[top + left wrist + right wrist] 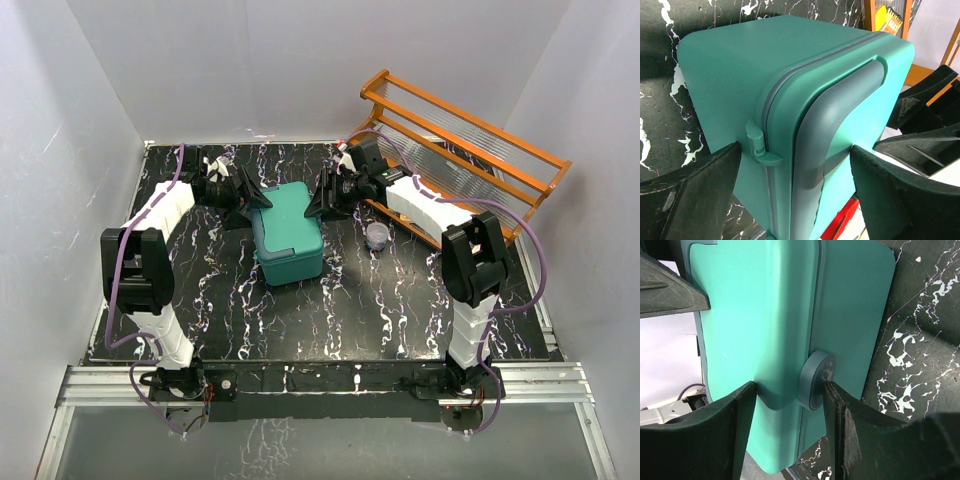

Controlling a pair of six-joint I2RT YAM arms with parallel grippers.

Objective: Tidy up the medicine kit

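The medicine kit (287, 235), a teal-green box with its lid down, sits mid-table. My left gripper (255, 200) is at its far left corner. In the left wrist view its jaws (795, 150) stand wide across the kit (765, 75) at the end with the grey handle (840, 115), both pads against teal plastic. My right gripper (318, 200) is at the far right corner. In the right wrist view its jaws (790, 385) flank the kit's (755, 315) seam. One finger sits beside the teal wall, and the other is at the round grey button (815, 380).
An orange wooden rack (460, 150) stands at the back right, just behind the right arm. A small clear cup (377, 236) sits on the black marbled table (380, 310) right of the kit. Something red (840, 225) shows under the kit's end.
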